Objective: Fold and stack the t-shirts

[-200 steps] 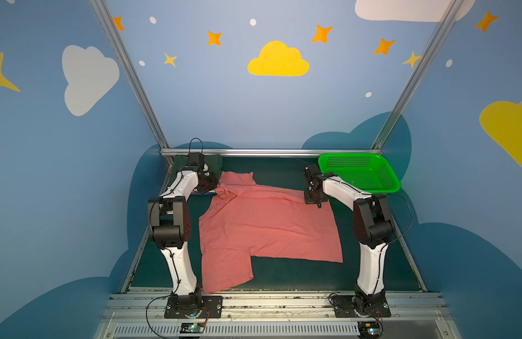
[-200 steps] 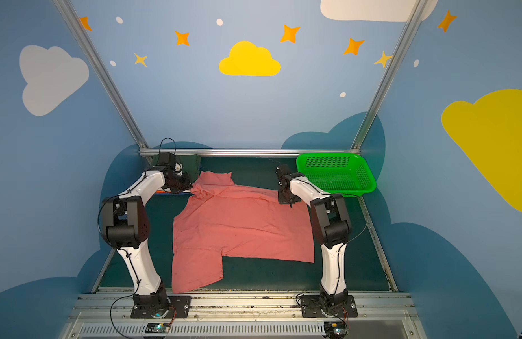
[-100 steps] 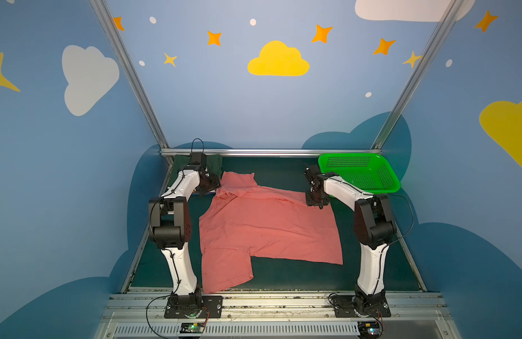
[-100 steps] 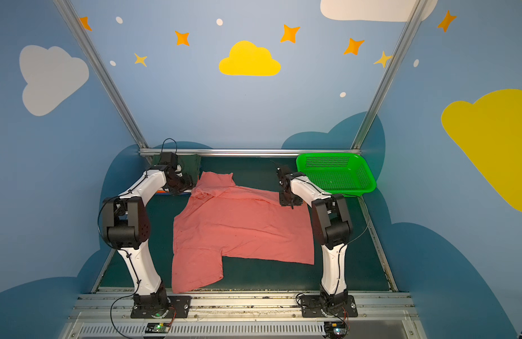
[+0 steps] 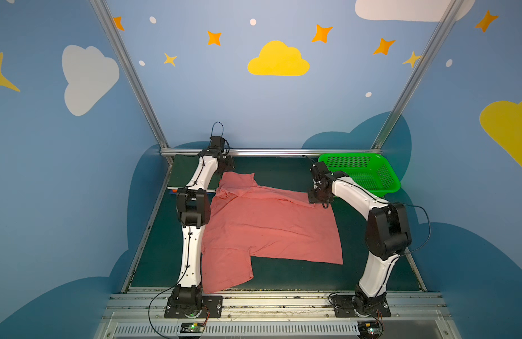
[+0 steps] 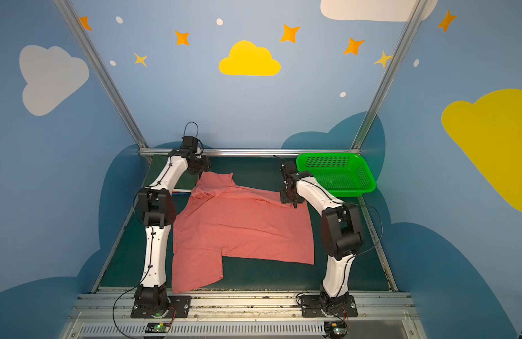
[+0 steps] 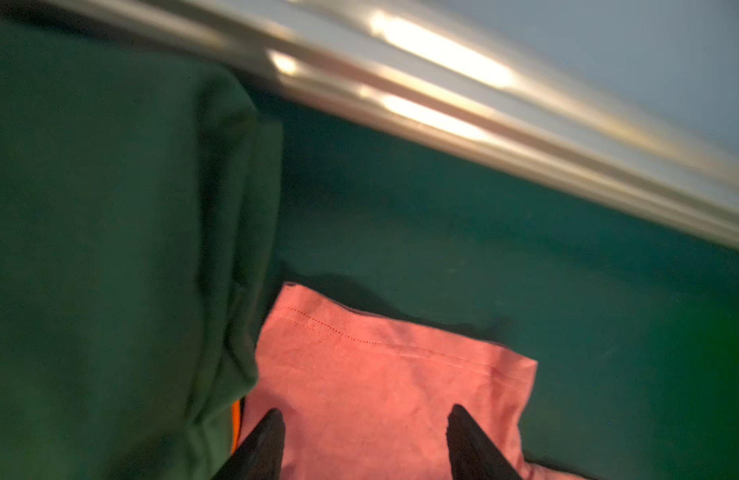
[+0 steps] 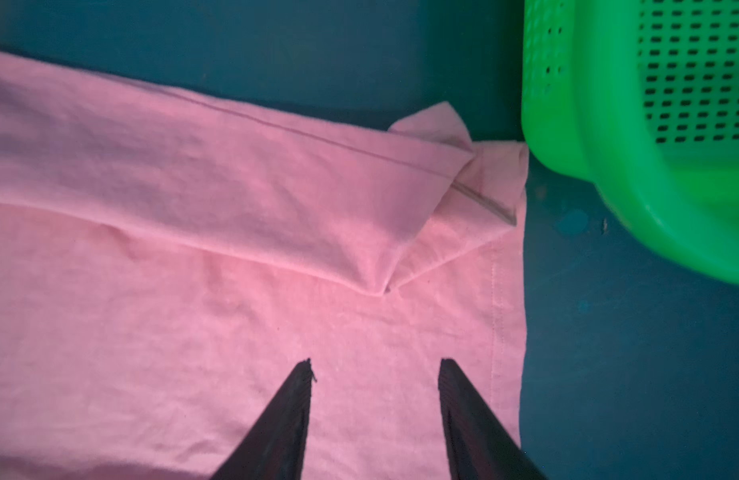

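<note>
Salmon-pink soft cloth t-shirt (image 5: 268,229) lies spread on the dark green table mat (image 5: 286,278), its far edge folded over on itself and one sleeve reaching toward the near edge. Left gripper (image 7: 365,409) hovers over the far-left sleeve, jaws apart and holding nothing, just beside a folded dark green cloth shirt (image 7: 110,249). Right gripper (image 8: 375,361) — jaws likewise spread, empty — hangs above the pink shirt's far-right corner, near the bright green perforated plastic basket (image 8: 588,104).

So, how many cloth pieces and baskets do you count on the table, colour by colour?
Salmon-pink t-shirt, spread out: 1
Dark green t-shirt, folded: 1
Orange, white and blue cloths, only an edge of each under the dark green one: 1 each
Green basket: 1
Total: 6, as far as visible.
</note>
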Action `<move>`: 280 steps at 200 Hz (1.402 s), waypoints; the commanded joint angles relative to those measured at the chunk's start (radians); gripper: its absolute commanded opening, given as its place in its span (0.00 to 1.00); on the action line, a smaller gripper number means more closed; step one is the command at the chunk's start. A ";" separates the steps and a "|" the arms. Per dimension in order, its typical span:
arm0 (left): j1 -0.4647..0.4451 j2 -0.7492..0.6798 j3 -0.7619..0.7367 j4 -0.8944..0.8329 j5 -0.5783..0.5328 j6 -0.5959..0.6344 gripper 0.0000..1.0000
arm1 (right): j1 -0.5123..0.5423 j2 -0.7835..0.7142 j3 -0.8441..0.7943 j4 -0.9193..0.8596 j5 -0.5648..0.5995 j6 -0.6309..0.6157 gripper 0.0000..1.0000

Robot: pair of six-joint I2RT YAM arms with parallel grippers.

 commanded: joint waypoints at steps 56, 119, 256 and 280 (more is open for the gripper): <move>-0.031 0.156 0.152 -0.029 -0.154 -0.081 0.68 | -0.004 -0.111 -0.087 0.002 -0.037 0.024 0.51; -0.030 0.193 0.153 -0.024 -0.141 -0.086 0.17 | -0.002 -0.133 -0.118 -0.001 -0.043 0.036 0.51; -0.047 -0.184 -0.124 0.055 -0.107 0.001 0.05 | -0.006 -0.175 -0.163 0.006 -0.039 0.028 0.50; -0.062 -0.334 -0.324 0.114 -0.121 0.021 0.05 | -0.011 -0.192 -0.174 0.013 -0.045 0.026 0.50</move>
